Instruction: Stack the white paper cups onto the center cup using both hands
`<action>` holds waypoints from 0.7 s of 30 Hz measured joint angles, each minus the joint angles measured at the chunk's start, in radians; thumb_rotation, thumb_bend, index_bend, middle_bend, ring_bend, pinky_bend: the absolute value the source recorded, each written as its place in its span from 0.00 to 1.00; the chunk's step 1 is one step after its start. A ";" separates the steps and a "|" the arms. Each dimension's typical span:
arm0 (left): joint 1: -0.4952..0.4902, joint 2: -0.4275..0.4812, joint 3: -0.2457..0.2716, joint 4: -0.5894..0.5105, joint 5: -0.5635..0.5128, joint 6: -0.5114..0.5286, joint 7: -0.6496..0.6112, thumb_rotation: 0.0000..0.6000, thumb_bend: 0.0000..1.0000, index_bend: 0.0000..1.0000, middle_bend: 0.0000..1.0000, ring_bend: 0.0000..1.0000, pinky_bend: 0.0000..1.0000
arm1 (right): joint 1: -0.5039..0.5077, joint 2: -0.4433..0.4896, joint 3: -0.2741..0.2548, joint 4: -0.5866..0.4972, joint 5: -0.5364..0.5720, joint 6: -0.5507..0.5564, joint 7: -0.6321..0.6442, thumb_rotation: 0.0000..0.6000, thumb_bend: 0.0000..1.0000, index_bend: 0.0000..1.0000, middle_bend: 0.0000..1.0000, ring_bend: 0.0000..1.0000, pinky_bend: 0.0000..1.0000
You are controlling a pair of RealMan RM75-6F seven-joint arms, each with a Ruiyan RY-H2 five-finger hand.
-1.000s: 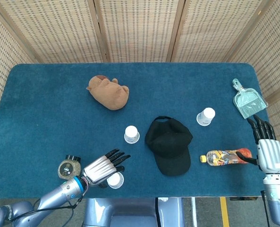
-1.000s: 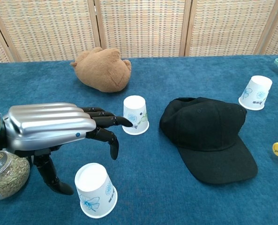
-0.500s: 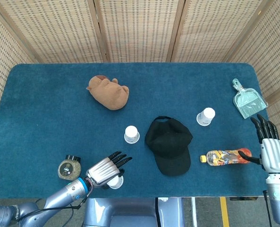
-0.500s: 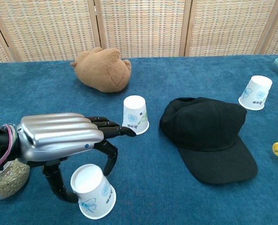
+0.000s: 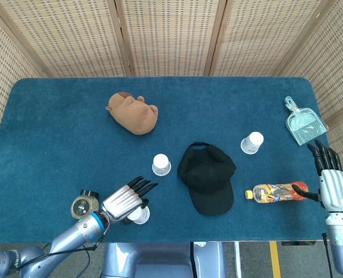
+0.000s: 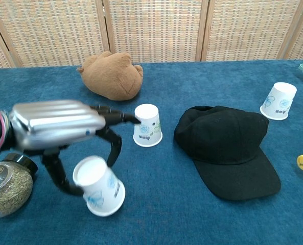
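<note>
Two of three white paper cups stand upside down on the blue table. The center cup [image 5: 161,164] [image 6: 147,125] is left of the cap. A second cup [image 5: 252,142] [image 6: 279,100] stands at the right. My left hand [image 5: 124,201] [image 6: 59,127] grips the third cup [image 5: 139,215] [image 6: 97,186] between thumb and fingers near the front edge; the cup is tilted and raised off the cloth. My right hand [image 5: 331,179] hangs at the table's right edge with fingers straight and apart, holding nothing. It does not show in the chest view.
A black cap [image 5: 209,176] [image 6: 228,148] lies between the center and right cups. A brown plush toy [image 5: 133,113] [image 6: 113,75] sits behind. A spice jar [image 5: 83,204] [image 6: 5,186] lies on its side beside my left hand. A drink bottle [image 5: 275,192] and teal dustpan [image 5: 304,123] lie at the right.
My left hand closed thumb and fingers around the front cup, and has tipped and lifted it. The right hand drew back slightly, then held still.
</note>
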 measured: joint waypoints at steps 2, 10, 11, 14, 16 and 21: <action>-0.005 0.014 -0.016 -0.013 -0.004 0.012 0.002 1.00 0.15 0.49 0.00 0.00 0.04 | 0.001 -0.001 0.001 0.002 0.003 -0.003 0.001 1.00 0.10 0.07 0.00 0.00 0.00; -0.048 0.039 -0.111 -0.030 -0.077 0.046 0.014 1.00 0.15 0.49 0.00 0.00 0.04 | 0.008 -0.004 0.008 0.024 0.034 -0.037 0.020 1.00 0.10 0.07 0.00 0.00 0.00; -0.055 0.038 -0.122 -0.025 -0.093 0.047 0.017 1.00 0.15 0.49 0.00 0.00 0.04 | 0.010 -0.005 0.009 0.029 0.039 -0.044 0.024 1.00 0.10 0.07 0.00 0.00 0.00; -0.085 0.028 -0.155 -0.003 -0.155 0.050 0.032 1.00 0.15 0.49 0.00 0.00 0.04 | 0.015 -0.009 0.013 0.044 0.055 -0.063 0.038 1.00 0.10 0.07 0.00 0.00 0.00; -0.109 0.014 -0.176 0.022 -0.195 0.052 0.046 1.00 0.15 0.49 0.00 0.00 0.04 | 0.018 -0.011 0.016 0.052 0.063 -0.072 0.043 1.00 0.10 0.07 0.00 0.00 0.00; -0.173 -0.048 -0.211 0.106 -0.261 0.052 0.078 1.00 0.15 0.49 0.00 0.00 0.04 | 0.023 -0.015 0.021 0.072 0.080 -0.093 0.056 1.00 0.10 0.07 0.00 0.00 0.00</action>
